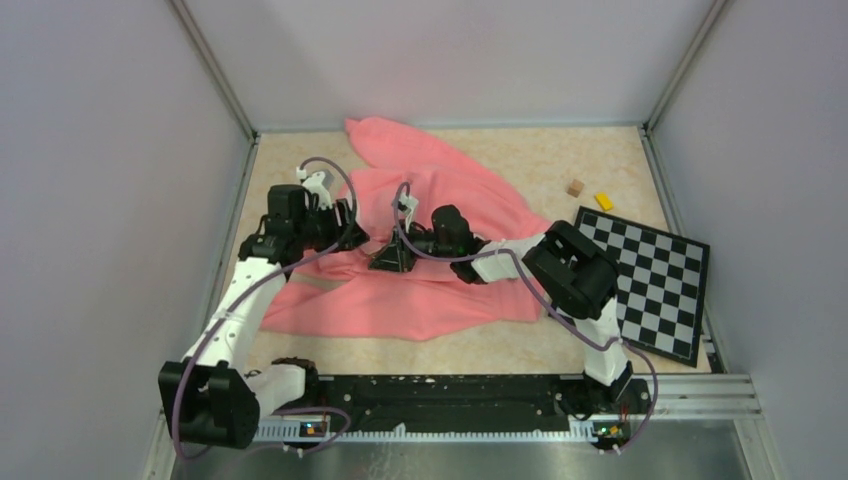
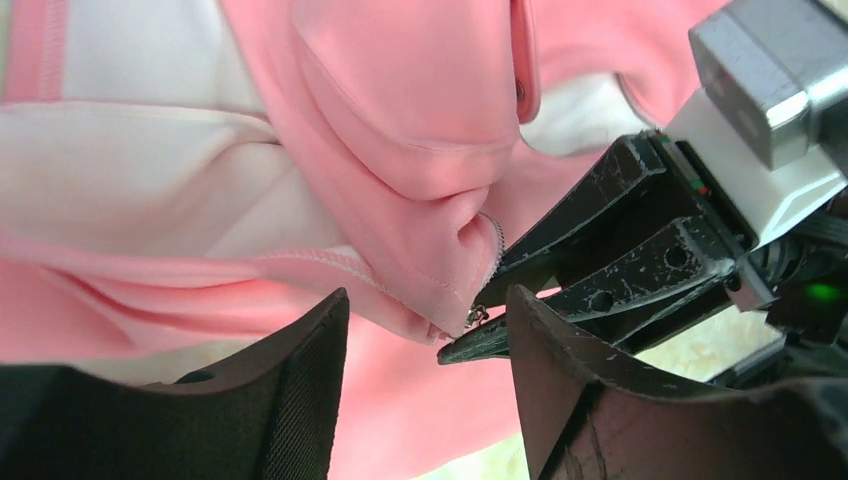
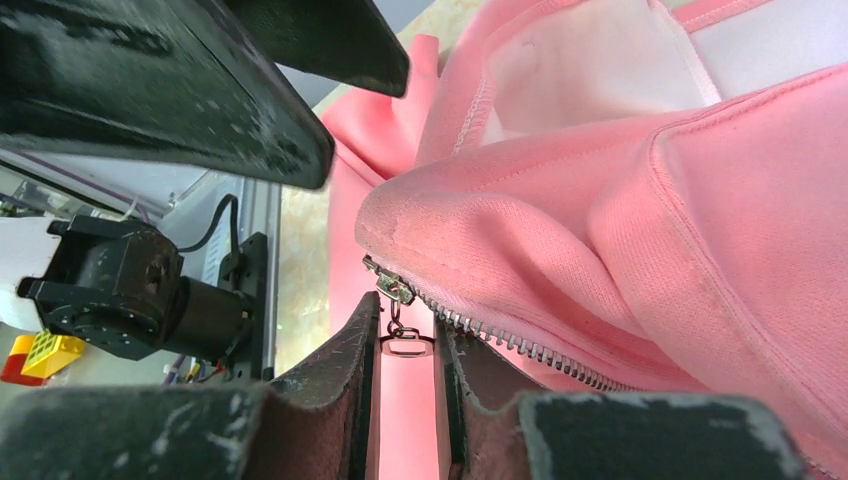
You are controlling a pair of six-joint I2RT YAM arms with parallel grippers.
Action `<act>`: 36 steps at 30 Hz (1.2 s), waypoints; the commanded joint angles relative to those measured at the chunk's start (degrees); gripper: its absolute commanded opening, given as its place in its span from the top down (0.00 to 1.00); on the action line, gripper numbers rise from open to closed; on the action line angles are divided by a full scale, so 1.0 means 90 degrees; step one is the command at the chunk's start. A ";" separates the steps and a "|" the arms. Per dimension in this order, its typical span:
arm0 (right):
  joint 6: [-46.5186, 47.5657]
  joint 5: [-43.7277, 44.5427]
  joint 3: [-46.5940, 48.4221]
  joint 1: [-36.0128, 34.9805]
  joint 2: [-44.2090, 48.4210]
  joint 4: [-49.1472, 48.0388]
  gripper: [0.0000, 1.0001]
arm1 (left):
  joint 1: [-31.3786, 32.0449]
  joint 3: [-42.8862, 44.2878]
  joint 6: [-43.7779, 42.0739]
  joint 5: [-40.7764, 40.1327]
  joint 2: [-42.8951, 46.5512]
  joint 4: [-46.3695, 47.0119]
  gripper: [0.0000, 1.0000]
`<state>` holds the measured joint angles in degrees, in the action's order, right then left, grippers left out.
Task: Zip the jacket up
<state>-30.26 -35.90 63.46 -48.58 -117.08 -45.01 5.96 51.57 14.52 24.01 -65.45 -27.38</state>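
The jacket (image 1: pixel 430 290) lies spread across the middle of the table (image 1: pixel 560 150); from above, both arms reach over its left part, the jaws too small to read; the left wrist view shows the left gripper (image 2: pixel 428 310) with fingers (image 2: pixel 300 370) wide apart, a hem corner (image 2: pixel 455 285) hanging over the gap; the right wrist view alone shows the right gripper (image 3: pixel 405 365) pinched on the zipper pull (image 3: pixel 405 343).

pink jacket (image 1: pixel 440 300), black-and-white checked board (image 1: pixel 650 275)
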 commanded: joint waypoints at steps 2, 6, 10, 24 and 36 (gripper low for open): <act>-0.0011 0.0021 0.0174 0.0013 0.0027 -0.0345 1.00 | -0.0046 -0.0023 0.1348 -0.1235 0.0527 -0.0234 0.37; -0.0024 0.0024 0.0153 0.0005 0.0022 -0.0386 1.00 | -0.0050 -0.0149 0.2476 -0.0877 0.0718 -0.0670 0.43; -0.0018 0.0065 0.0122 0.0007 0.0062 -0.0419 1.00 | -0.0056 -0.0514 0.3057 -0.0348 0.0883 -0.0380 0.55; 0.0062 0.0053 0.0160 -0.0053 0.0100 -0.0340 1.00 | -0.0053 -0.1181 0.3627 -0.0304 0.1023 0.0768 0.63; 0.0108 0.0024 0.0225 -0.0093 0.0082 -0.0257 1.00 | -0.0047 -0.1513 0.3594 -0.0174 0.0888 0.1751 0.71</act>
<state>-30.46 -35.42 63.46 -48.75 -117.08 -45.41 5.65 38.74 46.85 21.89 -56.82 -17.54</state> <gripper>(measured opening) 0.175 0.307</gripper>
